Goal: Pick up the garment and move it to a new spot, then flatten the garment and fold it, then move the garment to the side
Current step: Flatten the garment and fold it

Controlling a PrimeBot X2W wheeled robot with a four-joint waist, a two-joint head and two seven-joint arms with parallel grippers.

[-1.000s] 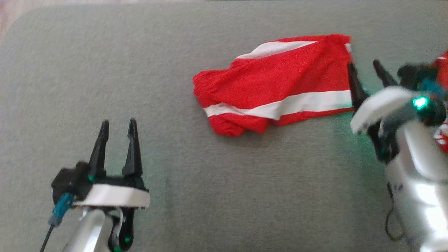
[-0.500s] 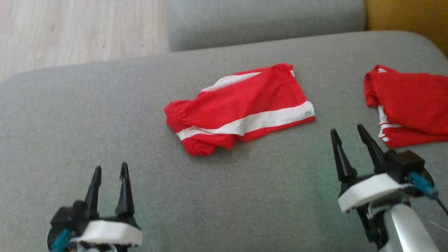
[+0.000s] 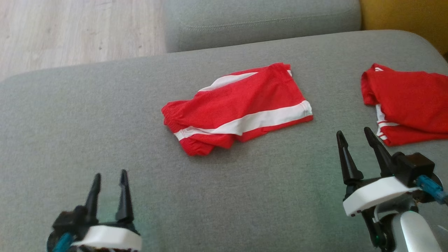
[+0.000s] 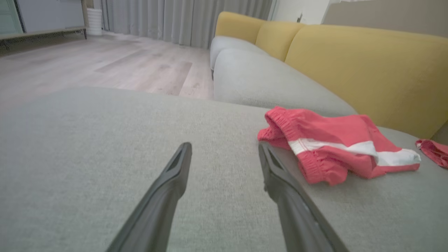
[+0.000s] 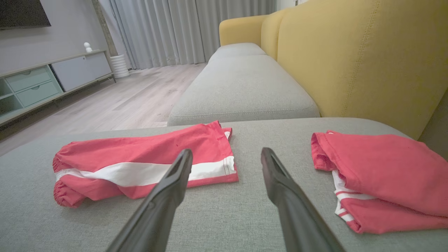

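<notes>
Left pincer [image 3: 110,174] and right pincer [image 3: 352,131] are hovering spread and empty over the cushion [image 3: 70,122], as the shorts [image 3: 241,112] are lying folded at its middle. A one-edge pinch is risking an unravelled fold; the red pile [image 3: 409,105] at right is inviting a wrong pick.

The left gripper [image 4: 224,147] hangs over a grey cushion [image 4: 87,140], its 2 dark fingers spread wide with nothing between them. Just right of the right fingertip lies the garment [image 4: 336,147], red with 1 white stripe, folded and flat on the cushion. A second garment [image 4: 434,150], also red, peeks in at the right edge. A yellow backrest [image 4: 367,70] stands behind; wooden floor [image 4: 105,66] and grey curtains [image 4: 175,17] lie beyond.
</notes>
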